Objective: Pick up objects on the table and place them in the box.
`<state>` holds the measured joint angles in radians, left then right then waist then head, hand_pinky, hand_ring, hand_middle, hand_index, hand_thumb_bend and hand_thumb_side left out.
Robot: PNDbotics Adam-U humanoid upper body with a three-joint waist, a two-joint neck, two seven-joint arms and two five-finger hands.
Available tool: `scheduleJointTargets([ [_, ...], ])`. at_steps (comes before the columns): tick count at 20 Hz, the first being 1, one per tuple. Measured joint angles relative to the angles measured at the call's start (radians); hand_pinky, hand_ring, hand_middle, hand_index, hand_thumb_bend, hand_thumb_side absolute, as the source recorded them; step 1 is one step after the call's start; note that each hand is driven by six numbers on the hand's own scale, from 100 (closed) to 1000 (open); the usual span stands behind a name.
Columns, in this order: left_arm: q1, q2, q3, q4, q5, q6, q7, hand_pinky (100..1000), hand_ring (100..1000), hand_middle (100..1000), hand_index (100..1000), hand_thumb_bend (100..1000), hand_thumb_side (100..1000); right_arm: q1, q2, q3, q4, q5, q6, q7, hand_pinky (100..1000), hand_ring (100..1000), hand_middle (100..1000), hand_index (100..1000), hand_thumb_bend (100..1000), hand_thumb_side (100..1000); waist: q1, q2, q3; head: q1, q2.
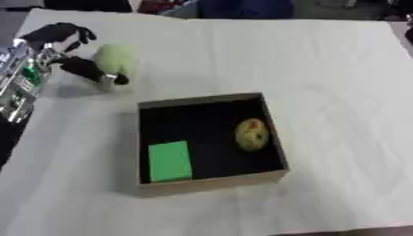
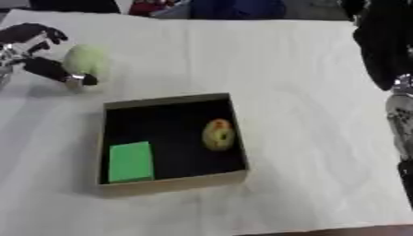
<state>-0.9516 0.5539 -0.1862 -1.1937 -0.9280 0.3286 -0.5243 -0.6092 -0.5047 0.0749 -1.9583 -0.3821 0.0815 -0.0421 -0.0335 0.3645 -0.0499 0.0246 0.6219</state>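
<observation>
Left robot hand (image 1: 71, 51): reaching for the pale green ball (image 1: 115, 59), fingers above, thumb below.
Box (image 1: 211, 180): nearer the robot, rightward of that robot hand.
Right robot hand: at the right edge, empty.

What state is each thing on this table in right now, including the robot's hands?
Left hand: fingers open beside the pale green ball.
Pale green ball: on the cloth, outside the box, by the left hand.
Box: open, no lid.
Green block: lying flat inside the box.
Yellowish fruit: inside the box.
Right arm: at the right edge, hand partly in view.
</observation>
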Motion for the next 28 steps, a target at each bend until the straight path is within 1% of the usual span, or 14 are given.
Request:
scheduleJointTargets([
  [1,-0.001,-0.001,0.000,0.010,0.006,0.000,0.006,541,818,820,916,729,572,-0.002,0.002,0.000,0.000,0.000,0.001,0.001,981,873,768,1000,109,1000,0.000,0.002,-0.001,0.000,-0.001],
  [2,-0.002,-0.002,0.001,0.018,0.010,0.000,0.012,540,817,819,915,708,568,-0.003,0.003,0.000,0.000,0.000,0.002,0.002,981,873,768,1000,110,1000,0.000,0.003,-0.003,0.000,-0.004],
  [4,-0.006,-0.008,0.004,0.034,0.015,0.002,0.025,535,814,817,912,628,556,-0.004,0.006,0.000,0.000,-0.002,0.002,0.002,981,873,768,1000,111,1000,0.000,0.006,-0.005,0.001,-0.008],
  [7,-0.007,-0.010,0.006,0.054,0.017,0.007,0.042,515,806,813,893,442,567,-0.007,0.006,0.000,0.000,-0.003,0.003,0.003,982,873,768,1000,110,1000,0.000,0.008,-0.006,0.001,-0.011],
  [9,-0.008,-0.011,0.007,0.064,0.021,0.010,0.050,500,800,821,881,400,577,-0.007,0.006,0.000,0.000,-0.004,0.004,0.004,982,874,768,1000,110,1000,0.000,0.008,-0.006,0.002,-0.012],
  [10,-0.008,-0.013,0.008,0.066,0.025,0.012,0.052,492,795,818,872,400,582,-0.007,0.006,0.000,0.000,-0.004,0.004,0.004,982,874,768,1000,110,1000,0.000,0.008,-0.006,0.002,-0.012],
  [12,-0.009,-0.017,0.009,0.066,0.036,0.014,0.054,484,787,810,856,362,587,-0.006,0.006,0.000,0.000,-0.004,0.005,0.005,982,874,768,1000,110,1000,0.000,0.008,-0.004,0.002,-0.011],
  [14,-0.009,-0.017,0.008,0.065,0.047,0.017,0.050,469,775,787,834,293,574,-0.004,0.006,0.000,0.000,-0.004,0.006,0.006,983,875,768,1000,111,1000,0.000,0.008,-0.003,0.002,-0.009],
  [16,-0.010,-0.017,0.006,0.062,0.055,0.023,0.043,459,768,785,831,231,554,-0.002,0.006,0.000,0.000,-0.004,0.006,0.006,983,875,768,1000,112,1000,0.001,0.008,-0.002,0.002,-0.008],
  [18,-0.010,-0.017,0.005,0.056,0.062,0.027,0.035,454,765,788,831,132,527,0.000,0.006,0.000,0.000,-0.004,0.006,0.006,984,875,768,1000,113,1000,0.001,0.007,0.000,0.001,-0.007],
  [19,-0.010,-0.017,0.005,0.052,0.066,0.028,0.029,452,764,790,832,100,501,0.002,0.006,0.000,0.000,-0.004,0.007,0.006,984,875,768,1000,114,1000,0.001,0.006,0.001,0.001,-0.007],
  [22,-0.010,-0.017,-0.001,0.037,0.072,0.030,0.015,448,762,795,836,100,421,0.003,0.006,0.000,0.000,-0.004,0.007,0.005,985,876,767,1000,118,1000,0.002,0.004,0.002,0.000,-0.006],
  [24,-0.010,-0.017,-0.006,0.025,0.072,0.028,0.003,445,767,799,837,100,393,0.003,0.006,0.000,0.000,-0.004,0.007,0.006,985,876,767,1000,120,1000,0.004,0.001,0.003,0.000,-0.005],
  [28,-0.016,-0.016,-0.014,-0.006,0.060,0.023,-0.018,435,764,796,834,100,444,0.011,0.007,0.000,0.000,-0.004,0.007,0.005,985,876,766,1000,124,1000,0.007,-0.007,0.005,-0.001,0.002],
])
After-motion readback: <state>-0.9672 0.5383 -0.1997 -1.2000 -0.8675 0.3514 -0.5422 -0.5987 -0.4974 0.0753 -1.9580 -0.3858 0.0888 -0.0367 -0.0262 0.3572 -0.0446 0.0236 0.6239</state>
